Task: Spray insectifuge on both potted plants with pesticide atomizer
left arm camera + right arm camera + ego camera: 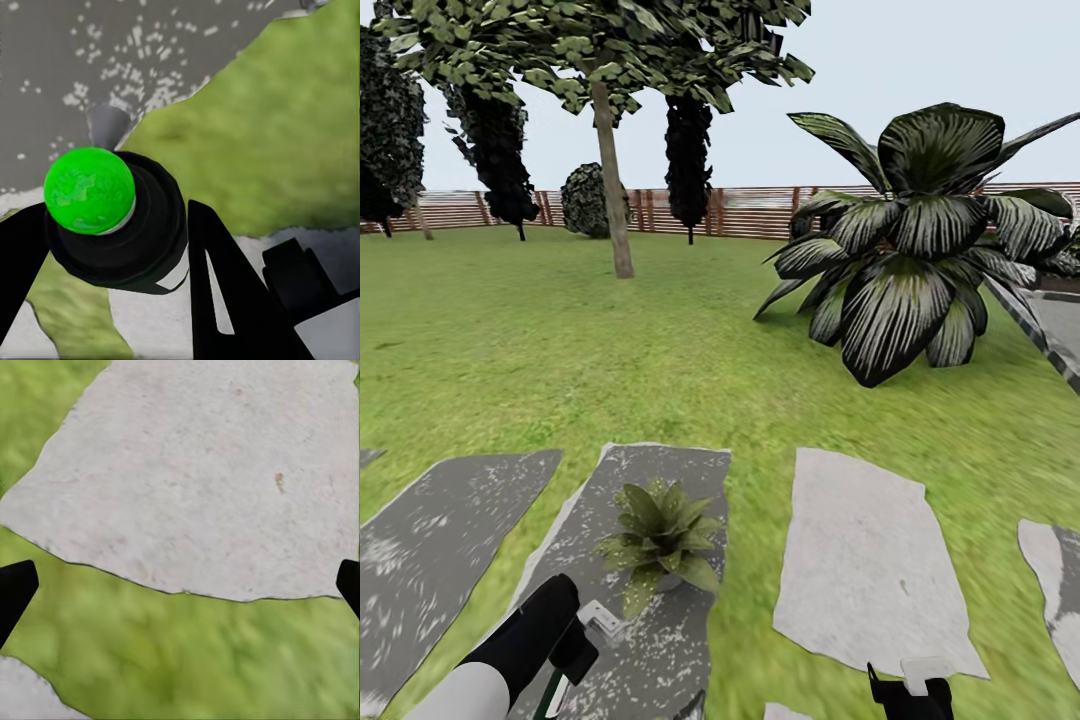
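A small potted plant [660,537], a low rosette of pointed green leaves, sits on a dark speckled stone slab [660,470] just ahead of me. My left gripper [575,655] hangs low and just left of the plant, shut on the pesticide atomizer [146,244]. The atomizer is a dark bottle with a bright green ball [88,189] at its top, held between the black fingers [217,277] above slab and grass. My right gripper [908,690] is at the bottom right, open over grass beside a pale slab [210,472]. The second potted plant is out of view.
A big dark striped-leaf shrub [905,260] stands ahead on the right beside a paved edge [1060,330]. A tree trunk [612,180] rises ahead on the lawn, with a wooden fence [750,212] behind. More stone slabs [865,560] [430,540] lie on both sides.
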Available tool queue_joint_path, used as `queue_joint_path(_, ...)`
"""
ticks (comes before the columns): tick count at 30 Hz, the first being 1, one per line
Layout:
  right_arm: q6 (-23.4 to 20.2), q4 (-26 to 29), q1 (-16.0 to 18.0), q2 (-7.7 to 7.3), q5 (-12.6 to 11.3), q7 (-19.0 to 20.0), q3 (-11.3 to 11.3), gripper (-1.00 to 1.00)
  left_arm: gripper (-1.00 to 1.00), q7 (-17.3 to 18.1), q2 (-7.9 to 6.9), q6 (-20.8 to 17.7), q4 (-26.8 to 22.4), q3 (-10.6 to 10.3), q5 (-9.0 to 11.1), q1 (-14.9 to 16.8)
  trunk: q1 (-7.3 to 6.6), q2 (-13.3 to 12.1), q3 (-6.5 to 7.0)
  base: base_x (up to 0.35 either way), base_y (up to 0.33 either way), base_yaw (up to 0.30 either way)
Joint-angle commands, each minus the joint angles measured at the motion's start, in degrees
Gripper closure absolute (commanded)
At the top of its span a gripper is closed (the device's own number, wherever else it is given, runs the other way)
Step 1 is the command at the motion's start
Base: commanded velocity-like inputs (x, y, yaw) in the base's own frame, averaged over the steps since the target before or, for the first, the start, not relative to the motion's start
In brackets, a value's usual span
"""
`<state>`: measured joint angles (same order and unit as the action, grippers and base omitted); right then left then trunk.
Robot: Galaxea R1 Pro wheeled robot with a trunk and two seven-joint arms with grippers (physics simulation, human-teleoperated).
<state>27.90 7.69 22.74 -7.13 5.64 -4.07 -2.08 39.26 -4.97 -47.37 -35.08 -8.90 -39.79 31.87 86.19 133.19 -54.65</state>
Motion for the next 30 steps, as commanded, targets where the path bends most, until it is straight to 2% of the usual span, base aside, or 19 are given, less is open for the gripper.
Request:
queue_joint_path(1, 0.14, -0.04, 0.03, 0.01, 0.6, -0.32, -0.2, -1.0, 1.0, 0.56, -0.04, -0.01, -0.08, -0.24, -0.64, 0.03, -0.01, 0.02, -0.05, 0.0, -0.001, 0.063)
queue_joint_path(7, 0.14, -0.04, 0.03, -0.01, 0.6, -0.26, -0.2, -1.0, 1.0, 0.56, -0.04, 0.0, -0.08, -0.23, -0.72, 0.03, -0.01, 0.02, -0.05, 0.025, -0.017, 0.014)
queue_joint_path(15, 0.14, -0.04, 0.03, 0.01, 0.6, -0.26, -0.2, -1.0, 1.0, 0.56, -0.04, -0.09, -0.08, -0.18, -0.73, 0.03, -0.01, 0.02, -0.05, 0.221, -0.191, 0.042)
queue_joint_path(30, 0.14, -0.04, 0.04, 0.01, 0.6, -0.24, -0.2, -1.0, 1.0, 0.56, -0.04, -0.17, -0.79, -0.15, -0.65, 0.03, -0.01, 0.02, -0.05, 0.197, -0.252, 0.261)
